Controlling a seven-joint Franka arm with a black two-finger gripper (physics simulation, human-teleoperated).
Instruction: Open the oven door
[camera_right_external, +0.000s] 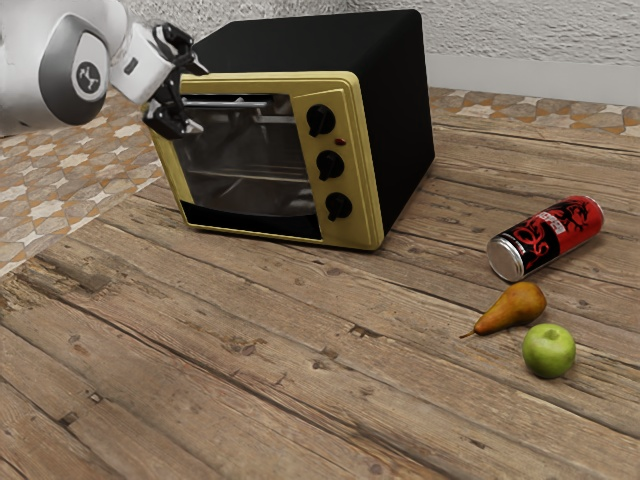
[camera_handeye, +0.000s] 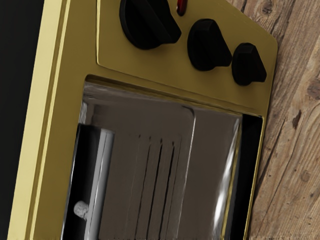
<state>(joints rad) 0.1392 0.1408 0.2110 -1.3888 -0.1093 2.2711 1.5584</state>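
At the upper left of the exterior view, my gripper (camera_right_external: 198, 99) stands open by the oven's upper front corner, with its two fingers apart, one above the other, near the left end of the door handle (camera_right_external: 232, 103). I see nothing held between them. The oven (camera_right_external: 405, 110) has a black body and a gold front, and its glass door (camera_right_external: 245, 165) looks closed. In the wrist view the silver handle bar (camera_handeye: 100, 185) runs along one side of the door glass (camera_handeye: 140, 150), beside the gold frame (camera_handeye: 55, 145).
Black knobs (camera_right_external: 329, 164) line the oven front beside the door; they also appear in the wrist view (camera_handeye: 207, 45). On the wooden table (camera_right_external: 250, 340), toward the exterior view's right, lie a red and black can (camera_right_external: 550, 235), a brown pear (camera_right_external: 515, 306) and a green apple (camera_right_external: 549, 351).
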